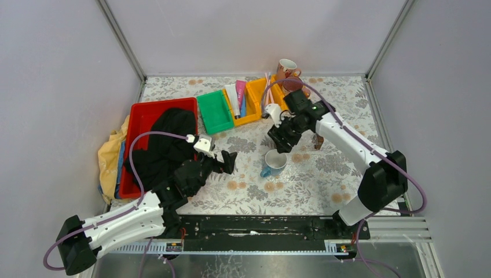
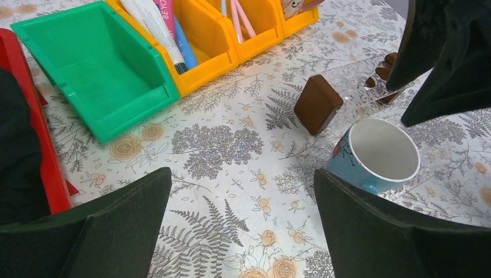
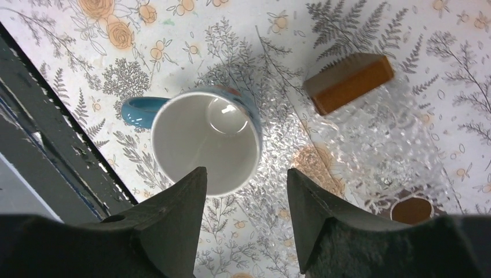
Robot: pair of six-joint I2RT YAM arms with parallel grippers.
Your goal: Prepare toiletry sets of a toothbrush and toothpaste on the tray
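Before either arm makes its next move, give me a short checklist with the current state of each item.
1. Right gripper open and empty: ok.
2. Left gripper open and empty: ok.
3. Toothpaste tubes lying uncovered in the yellow bin: ok.
4. Toothbrushes in view with nothing on top of them: ok.
5. Red tray free to take the sets: not ok, a black cloth covers much of it.
6. Right gripper's clearance above the upright blue mug: cannot tell.
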